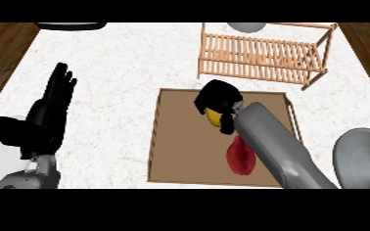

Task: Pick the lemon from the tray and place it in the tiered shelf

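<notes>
I see the white counter [108,68] carrying a brown tray [180,142] and, beyond it, the wooden tiered shelf [260,56], which holds nothing I can see. My right hand [219,100] is down over the tray's far end, fingers curled around the yellow lemon [213,117], so the lemon is gripped but not clearly lifted. A red item [241,157] lies nearer me in the tray. My left hand [57,95] rests with straight fingers at the left. Lifting, carrying and placing remain.
</notes>
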You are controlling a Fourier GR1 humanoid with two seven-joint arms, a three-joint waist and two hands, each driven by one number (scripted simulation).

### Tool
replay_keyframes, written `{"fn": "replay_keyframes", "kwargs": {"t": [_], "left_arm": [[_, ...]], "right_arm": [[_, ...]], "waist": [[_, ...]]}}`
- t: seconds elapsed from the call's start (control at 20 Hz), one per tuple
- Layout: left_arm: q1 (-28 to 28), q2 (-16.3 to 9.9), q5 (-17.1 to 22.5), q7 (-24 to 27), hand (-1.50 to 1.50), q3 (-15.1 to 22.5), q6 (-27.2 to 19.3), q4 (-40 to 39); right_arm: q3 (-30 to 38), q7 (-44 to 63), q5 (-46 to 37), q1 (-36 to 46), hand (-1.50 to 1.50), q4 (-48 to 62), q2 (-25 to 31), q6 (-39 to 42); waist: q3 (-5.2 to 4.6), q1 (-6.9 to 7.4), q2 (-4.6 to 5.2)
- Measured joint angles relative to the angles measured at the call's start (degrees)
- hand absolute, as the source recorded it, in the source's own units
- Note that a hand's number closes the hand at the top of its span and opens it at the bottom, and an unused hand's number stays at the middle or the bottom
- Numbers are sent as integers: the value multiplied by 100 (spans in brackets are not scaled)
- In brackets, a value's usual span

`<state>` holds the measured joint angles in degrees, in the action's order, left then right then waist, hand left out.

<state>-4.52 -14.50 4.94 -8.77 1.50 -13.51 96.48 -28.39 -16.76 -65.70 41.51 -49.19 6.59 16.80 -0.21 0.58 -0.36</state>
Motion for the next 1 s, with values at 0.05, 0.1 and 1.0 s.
{"fn": "replay_keyframes", "kwargs": {"t": [0.05, 0.1, 1.0], "left_arm": [[4, 11, -34, -56, 0, 8, -14, 47], [-6, -17, 24, 35, 0, -86, 66, -72], [206, 1, 3, -23, 0, -193, 102, 34]], "right_arm": [[-3, -56, -71, -6, 150, 32, -39, -149], [26, -128, -110, 45, 150, 67, -52, -232], [764, 4992, 1114, -1742, 150, -2183, -615, -1165]], "waist": [[-5, 0, -10], [-1, -3, -1], [4, -198, -79]]}}
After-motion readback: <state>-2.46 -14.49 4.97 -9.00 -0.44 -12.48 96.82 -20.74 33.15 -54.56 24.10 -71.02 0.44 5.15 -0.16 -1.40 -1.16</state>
